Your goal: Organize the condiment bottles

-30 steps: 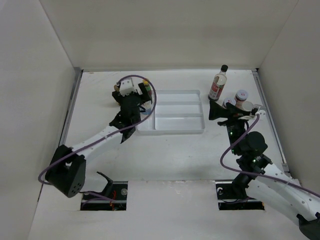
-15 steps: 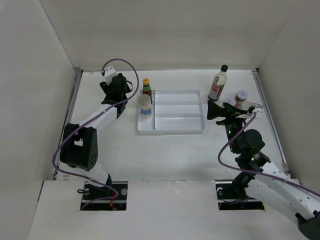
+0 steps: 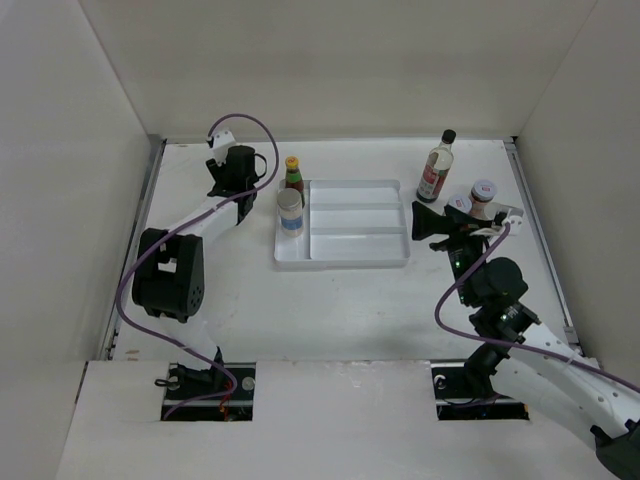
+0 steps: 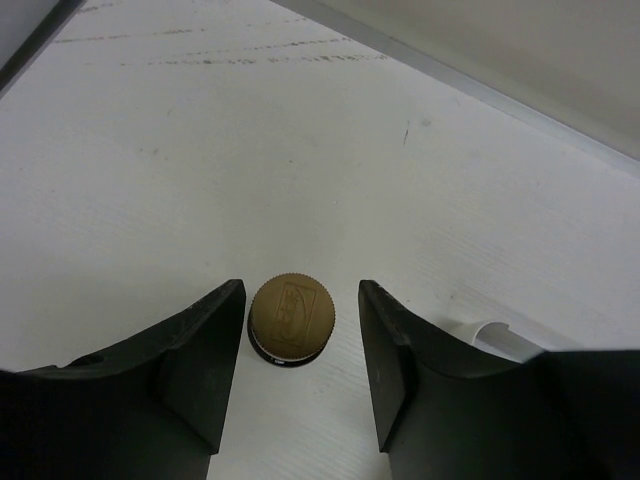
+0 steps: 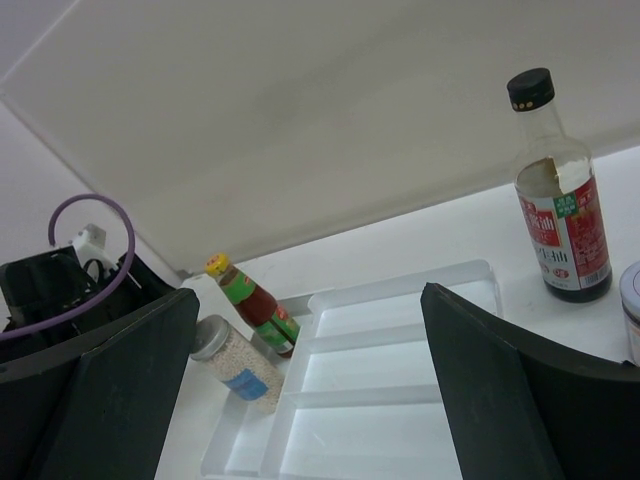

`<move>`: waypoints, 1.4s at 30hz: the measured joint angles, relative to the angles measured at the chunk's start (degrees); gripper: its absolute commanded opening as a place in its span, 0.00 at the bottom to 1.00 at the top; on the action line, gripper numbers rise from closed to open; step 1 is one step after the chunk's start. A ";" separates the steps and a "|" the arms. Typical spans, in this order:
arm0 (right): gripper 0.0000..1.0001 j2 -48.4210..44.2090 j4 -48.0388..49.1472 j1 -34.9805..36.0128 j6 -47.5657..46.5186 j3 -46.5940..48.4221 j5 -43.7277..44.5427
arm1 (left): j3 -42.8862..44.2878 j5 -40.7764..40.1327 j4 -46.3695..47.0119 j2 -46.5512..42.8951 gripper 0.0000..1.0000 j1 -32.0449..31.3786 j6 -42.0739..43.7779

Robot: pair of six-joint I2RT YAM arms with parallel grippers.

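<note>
A tiny brown bottle (image 4: 291,318) with a ribbed gold cap stands on the table at the far left. My left gripper (image 4: 300,292) hangs over it, open, one finger on each side. The cap lies close against the left finger, with a gap to the right one. From above, the left gripper (image 3: 240,170) hides this bottle. A white shaker (image 3: 290,213) stands in the tray's left compartment. The yellow-capped red sauce bottle (image 3: 293,175) is at the tray's far left corner. My right gripper (image 3: 425,222) is open wide and empty, right of the tray (image 3: 360,258). Behind it are the tall black-capped bottle (image 3: 437,167) and white-lidded jars (image 3: 483,192).
White walls close in the table on the left, back and right, with a metal strip (image 3: 145,210) along the left edge. The tray's three long compartments (image 5: 400,350) hold nothing. A white tube (image 4: 490,335) lies just right of my left fingers.
My left arm swung from the tray's left side to the far left corner. Its jaws narrowed around the brown bottle. The shaker and sauce bottle now stand uncovered. The right arm barely moved.
</note>
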 measured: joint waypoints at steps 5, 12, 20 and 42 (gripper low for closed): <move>1.00 0.13 -0.39 -0.04 0.11 0.00 -0.04 | 0.74 0.15 -0.24 0.81 0.31 0.09 0.07; 1.00 -0.55 -0.57 -0.74 0.33 0.00 -0.09 | 0.79 0.17 -0.33 0.83 0.17 0.46 0.13; 1.00 -0.22 -0.83 -1.11 0.55 0.00 -0.52 | 0.87 -0.35 -4.83 -7.58 0.17 -0.26 0.72; 1.00 -0.33 -1.05 -2.56 0.98 -0.02 -1.86 | 28.35 1.53 -2.19 0.83 0.17 -21.18 3.37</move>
